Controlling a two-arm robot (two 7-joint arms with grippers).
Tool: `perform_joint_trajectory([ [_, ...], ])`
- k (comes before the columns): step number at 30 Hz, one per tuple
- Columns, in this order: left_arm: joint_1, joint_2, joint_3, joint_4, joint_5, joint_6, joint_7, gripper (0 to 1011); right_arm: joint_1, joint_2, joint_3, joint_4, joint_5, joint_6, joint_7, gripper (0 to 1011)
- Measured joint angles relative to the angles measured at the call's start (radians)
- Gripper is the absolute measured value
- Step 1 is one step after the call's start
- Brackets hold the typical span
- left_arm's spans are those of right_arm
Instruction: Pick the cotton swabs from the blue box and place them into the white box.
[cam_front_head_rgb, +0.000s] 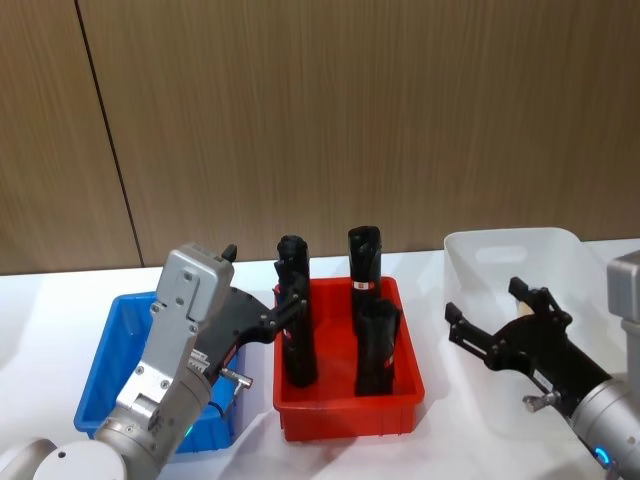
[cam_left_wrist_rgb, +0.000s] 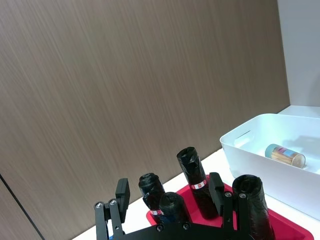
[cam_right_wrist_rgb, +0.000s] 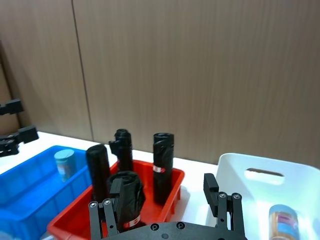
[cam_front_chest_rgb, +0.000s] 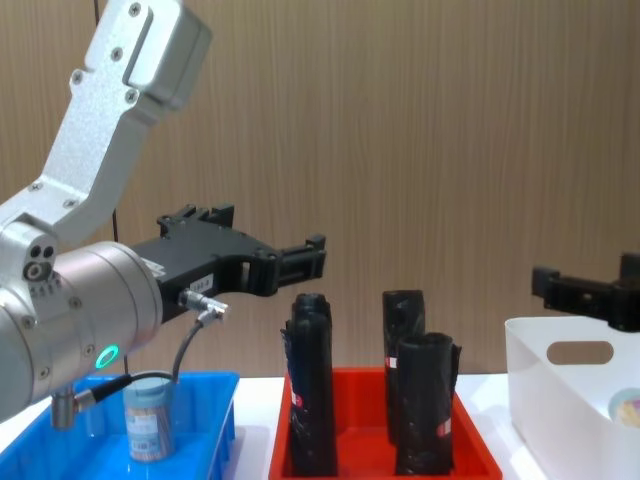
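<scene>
Chest view: cylindrical cotton swabs (cam_front_chest_rgb: 147, 418), seemingly clear plastic, in shallow blue box (cam_front_chest_rgb: 216, 422)

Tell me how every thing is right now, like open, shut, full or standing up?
Left gripper: jaws open, empty.
Right gripper: jaws open, empty.
Blue box: holds one cotton swab jar, upright.
White box: holds a second jar, lying down.
Red tray: holds four black rolls, upright.
</scene>
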Motion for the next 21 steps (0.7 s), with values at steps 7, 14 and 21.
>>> perform_joint_trajectory([
  [7,0.000,0.000,0.000,0.000,0.000,0.000,0.000,1004,0.020,0.010,0.007,0.010,0.040,0.064,0.077,1002],
  [14,0.000,0.000,0.000,0.001,-0.001,0.000,0.000,1004,0.053,0.012,0.010,0.046,0.066,0.117,0.157,1001],
  [21,0.000,0.000,0.000,0.001,-0.001,0.000,0.000,1004,0.100,0.004,0.007,0.106,0.071,0.153,0.226,1001],
])
